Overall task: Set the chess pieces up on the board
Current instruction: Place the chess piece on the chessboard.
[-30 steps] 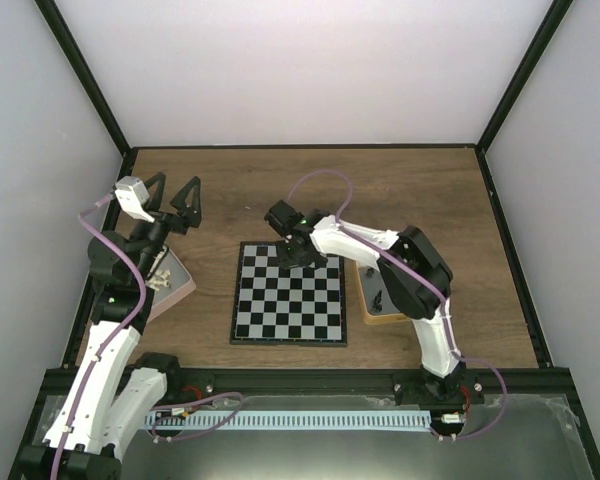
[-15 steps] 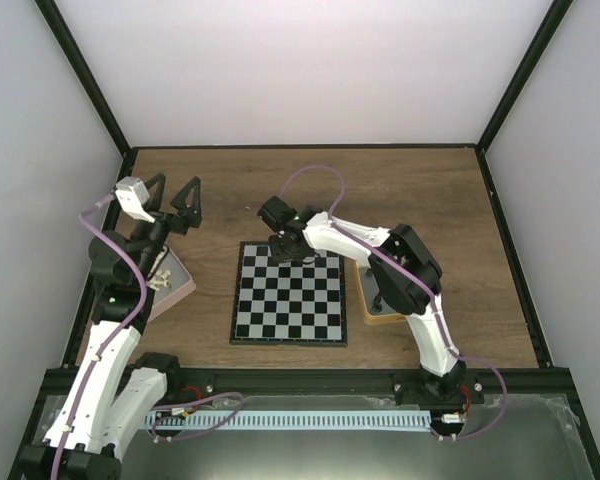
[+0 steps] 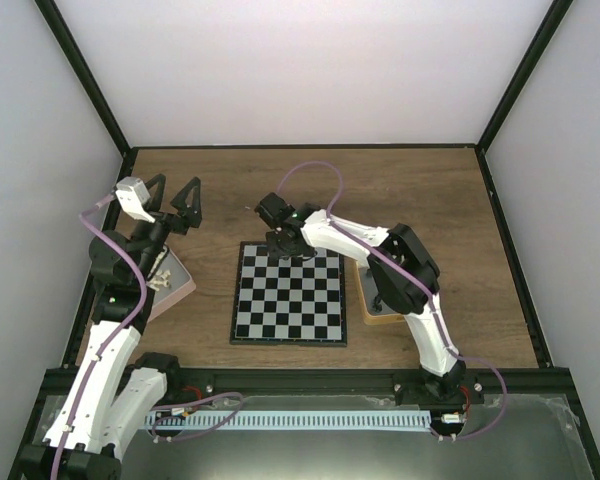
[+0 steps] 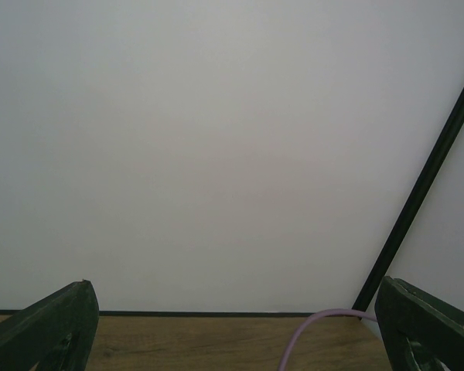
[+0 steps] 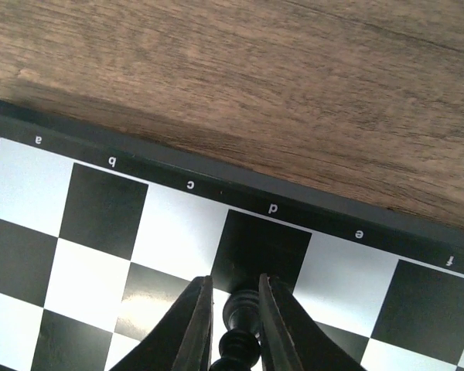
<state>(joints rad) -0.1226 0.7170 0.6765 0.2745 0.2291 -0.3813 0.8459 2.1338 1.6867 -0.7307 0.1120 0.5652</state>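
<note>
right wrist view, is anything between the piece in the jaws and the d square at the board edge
Nothing visible does. The chess piece stands between the jaws of the right gripper, right at the black d square in the edge row of the board. That square and the squares beside it are bare.

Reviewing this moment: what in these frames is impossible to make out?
1. Chess piece: right wrist view, bottom edge cuts its top; whether the right gripper grips it is unclear.
2. Tan tin: top view, right arm covers its contents.
3. Pink tray: top view, left arm hides most.
</note>
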